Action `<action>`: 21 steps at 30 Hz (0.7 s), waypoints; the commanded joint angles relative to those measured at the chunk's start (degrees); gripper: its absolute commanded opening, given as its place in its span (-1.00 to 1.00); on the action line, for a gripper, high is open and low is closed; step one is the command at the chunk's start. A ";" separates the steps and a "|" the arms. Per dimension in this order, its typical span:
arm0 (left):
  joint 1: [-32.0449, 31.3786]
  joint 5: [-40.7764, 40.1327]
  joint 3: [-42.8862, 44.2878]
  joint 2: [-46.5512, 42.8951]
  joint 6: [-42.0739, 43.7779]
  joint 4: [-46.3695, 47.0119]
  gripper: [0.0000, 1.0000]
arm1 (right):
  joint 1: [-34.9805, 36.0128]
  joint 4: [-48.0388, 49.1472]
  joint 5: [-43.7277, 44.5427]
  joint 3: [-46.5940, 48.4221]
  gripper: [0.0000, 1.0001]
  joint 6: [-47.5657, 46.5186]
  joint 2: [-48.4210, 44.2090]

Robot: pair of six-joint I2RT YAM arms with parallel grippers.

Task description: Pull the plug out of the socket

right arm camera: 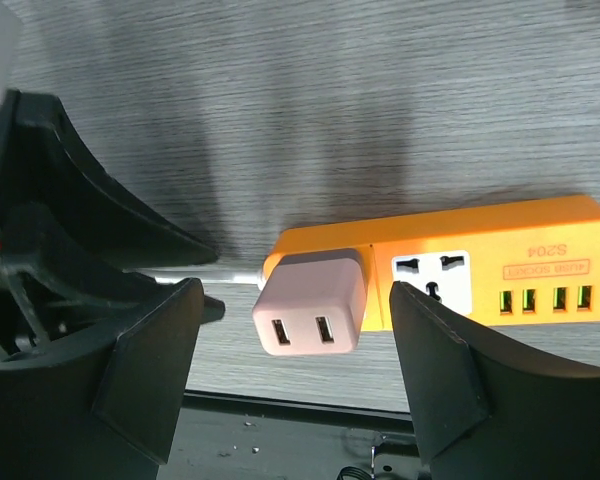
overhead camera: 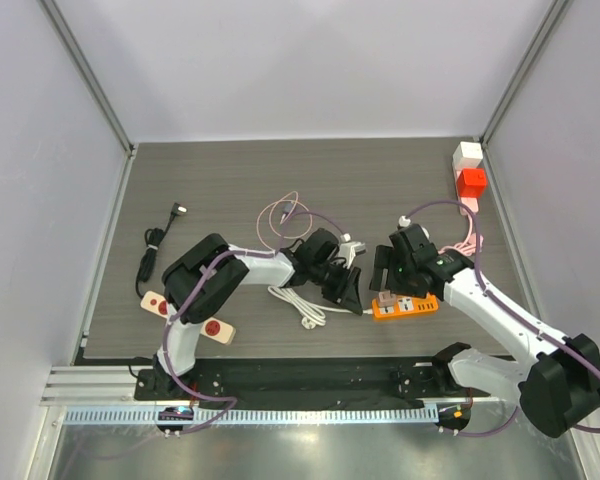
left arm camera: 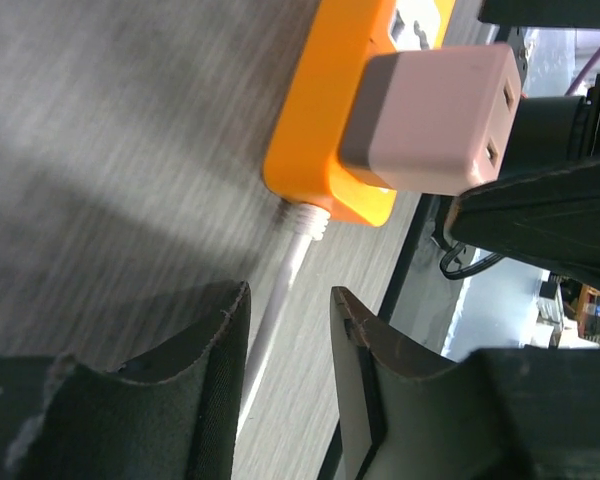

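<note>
Straddling the pink plug point(right arm camera: 310, 300), the right end effector point(right arm camera: 296, 335) has its jaws wide apart: one dark finger point(right arm camera: 150, 360) stands off each side of the plug, with a gap visible on both sides, so nothing is gripped. The plug is seated in the orange power strip point(overhead camera: 408, 306), at the strip's left end, and its two-slot face points up. The strip lies flat on the desk, right of centre and close to the near edge. Beside the plug, one universal socket on the strip is free, and a row of small ports follows it.

A white cord point(left arm camera: 280, 290) leaves the strip's left end. The left end effector point(overhead camera: 352, 290) sits low just left of the strip, its jaws a little apart. In the left wrist view the cord runs through the narrow gap between the fingertips point(left arm camera: 205, 380), and neither pad is seen pressing it.

Farther left on the desk lie a coiled black cable point(overhead camera: 152, 255) and a pale switch bar with red buttons point(overhead camera: 188, 316). At the far right corner stand a white block point(overhead camera: 468, 153) and a red block point(overhead camera: 471, 181).
</note>
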 commanded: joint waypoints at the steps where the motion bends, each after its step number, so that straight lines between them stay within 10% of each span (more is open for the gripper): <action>1: -1.25 -0.04 -1.25 0.21 -1.51 2.18 -0.23 | -0.11 1.61 -0.89 -0.38 0.61 0.01 1.04; 21: -1.25 2.60 -0.55 1.35 -1.34 2.45 -1.00 | 3.49 1.00 0.87 -2.49 0.56 3.09 1.13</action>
